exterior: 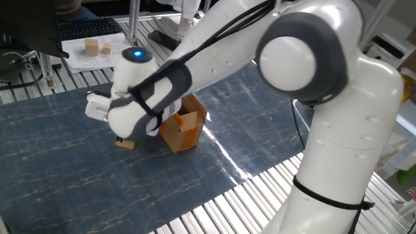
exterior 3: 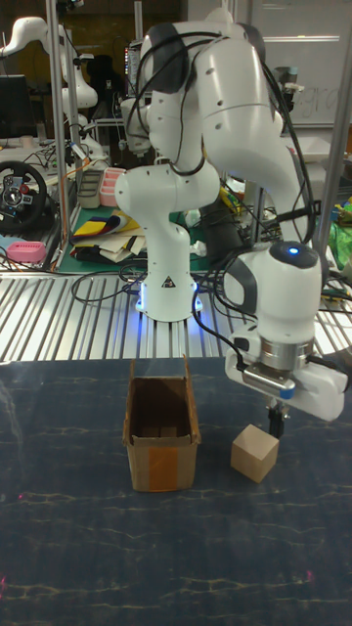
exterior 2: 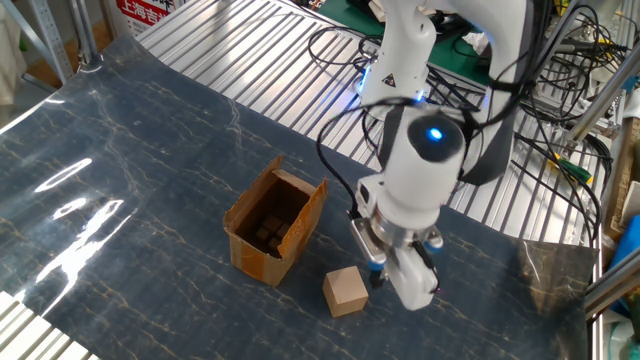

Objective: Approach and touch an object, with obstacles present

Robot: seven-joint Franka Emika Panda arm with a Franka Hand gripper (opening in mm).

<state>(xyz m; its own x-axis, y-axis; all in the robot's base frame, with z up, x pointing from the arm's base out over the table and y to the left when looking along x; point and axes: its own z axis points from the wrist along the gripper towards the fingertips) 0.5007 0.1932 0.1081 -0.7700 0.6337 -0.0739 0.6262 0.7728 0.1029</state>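
The object, a small light-tan wooden cube (exterior 2: 346, 291) (exterior 3: 255, 453), rests on the blue mat just right of the obstacle, an orange-brown cardboard box (exterior 2: 272, 225) (exterior 3: 161, 425) (exterior: 182, 127) with its flaps up. My gripper (exterior 3: 278, 423) (exterior 2: 373, 270) hangs at the cube's far upper edge, fingers together with nothing between them, very close to or touching it. In one fixed view the white hand covers most of the cube (exterior: 125, 143) but the black fingertips still show at its edge.
The box holds small dark pieces inside. Two pale wooden blocks (exterior: 91, 46) lie on a white sheet at the back, by a keyboard (exterior: 88, 27). Cables (exterior 2: 560, 150) and the arm's base (exterior 3: 168, 284) stand behind the mat, on the slatted metal table (exterior 2: 230, 40).
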